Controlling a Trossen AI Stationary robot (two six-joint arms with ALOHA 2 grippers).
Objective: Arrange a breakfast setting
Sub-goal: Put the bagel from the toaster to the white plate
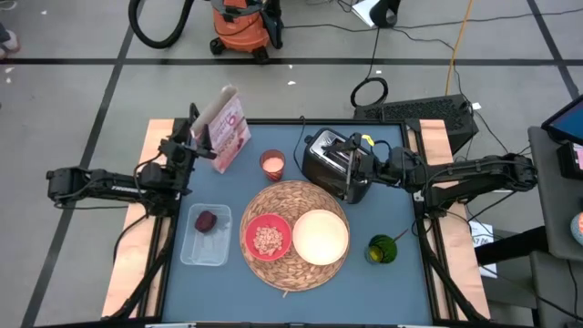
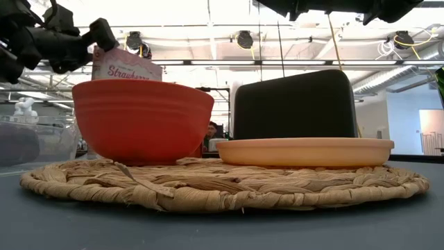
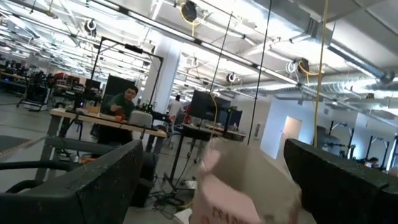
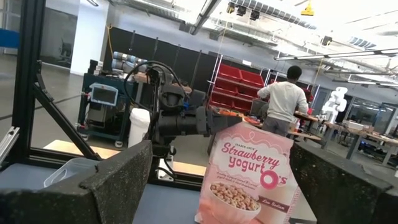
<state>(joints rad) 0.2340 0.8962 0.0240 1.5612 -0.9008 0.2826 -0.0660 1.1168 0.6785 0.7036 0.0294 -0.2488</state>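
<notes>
- While both arms hover raised near the far edge of the surface, the woven straw mat lies near its middle, toward the near edge.
- On the mat, the red bowl holds pale cereal pieces, and the cream plate sits just beside it, bare.
- A dark red fruit rests in a clear container near the left edge.
- The left end effector, fingers spread, is up against the pink cereal box near the far left corner.
- The right end effector, fingers spread and holding nothing, hangs over the black toaster just behind the mat.
- A small pink-filled cup stands between box and toaster; a green glass stands near the right edge.
</notes>
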